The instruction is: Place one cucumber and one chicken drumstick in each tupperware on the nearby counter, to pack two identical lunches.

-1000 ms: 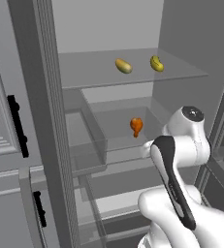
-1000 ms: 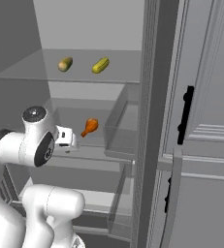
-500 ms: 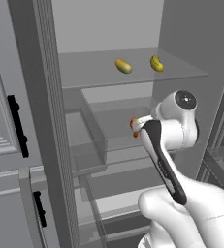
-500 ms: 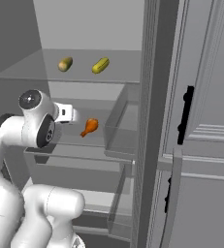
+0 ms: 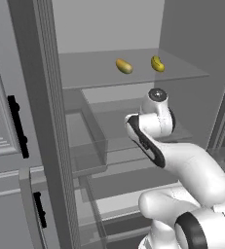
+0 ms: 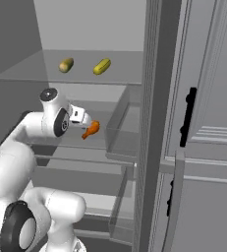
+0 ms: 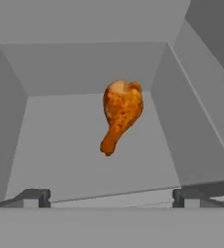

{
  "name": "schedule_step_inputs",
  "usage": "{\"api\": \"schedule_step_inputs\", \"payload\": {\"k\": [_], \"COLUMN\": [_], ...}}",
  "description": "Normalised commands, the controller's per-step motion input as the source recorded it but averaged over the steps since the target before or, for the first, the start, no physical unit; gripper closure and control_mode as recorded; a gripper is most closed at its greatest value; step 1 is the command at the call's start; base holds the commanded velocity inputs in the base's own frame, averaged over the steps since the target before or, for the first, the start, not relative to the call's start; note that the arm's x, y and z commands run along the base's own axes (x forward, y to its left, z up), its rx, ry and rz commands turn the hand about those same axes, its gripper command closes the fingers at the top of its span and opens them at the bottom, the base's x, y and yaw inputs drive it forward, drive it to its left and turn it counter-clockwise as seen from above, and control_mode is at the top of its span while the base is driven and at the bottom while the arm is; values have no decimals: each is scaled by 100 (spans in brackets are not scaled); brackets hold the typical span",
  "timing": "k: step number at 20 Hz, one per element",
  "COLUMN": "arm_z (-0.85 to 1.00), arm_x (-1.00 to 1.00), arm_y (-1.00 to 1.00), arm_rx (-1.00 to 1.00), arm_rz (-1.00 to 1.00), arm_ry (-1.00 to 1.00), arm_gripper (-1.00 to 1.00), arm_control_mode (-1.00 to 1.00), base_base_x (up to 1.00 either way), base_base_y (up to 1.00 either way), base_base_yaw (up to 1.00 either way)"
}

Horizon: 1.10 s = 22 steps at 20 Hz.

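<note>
A glossy orange-brown chicken drumstick (image 7: 120,114) lies on the floor of a clear fridge bin (image 7: 84,68), plump end away from me and bone end toward me. My gripper (image 7: 111,196) hangs open just in front of the bin's near edge, with nothing between its dark fingertips (image 7: 35,196). From the right base camera the gripper (image 6: 84,118) sits just left of the drumstick (image 6: 91,129), overlapping its upper left edge. In the left base view my own wrist covers the drumstick. Tupperware and counter are out of view.
Two yellowish oblong items (image 5: 124,66) (image 5: 157,63) rest on the glass shelf (image 5: 182,73) above the bin; I cannot tell if they are cucumbers. Bin walls (image 6: 117,128) flank the drumstick. A grey door with a black handle (image 6: 187,115) stands at the right.
The arm has swung up and forward into the fridge, bringing the hand close to the drumstick. The jaws stayed open and the drumstick has not moved.
</note>
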Motion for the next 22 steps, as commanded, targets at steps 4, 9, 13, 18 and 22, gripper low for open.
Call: {"api": "schedule_step_inputs", "payload": {"k": [4, 9, 13, 18, 22], "arm_z": [-75, -52, -23, -8, -14], "arm_x": [85, 66, 65, 27, 15], "arm_y": [0, 0, -3, -12, -8], "arm_rx": [1, 3, 2, 1, 0], "arm_rz": [-2, 0, 0, 0, -4], "arm_ry": [12, 6, 1, 0, 1], "arm_gripper": [-100, -100, -100, -100, -100], "arm_control_mode": [-100, -100, -100, -100, -100], "base_base_x": [0, 0, 0, 0, 0], "base_base_y": [0, 0, 0, 0, 0], "base_base_yaw": [0, 0, 0, 0, 0]}}
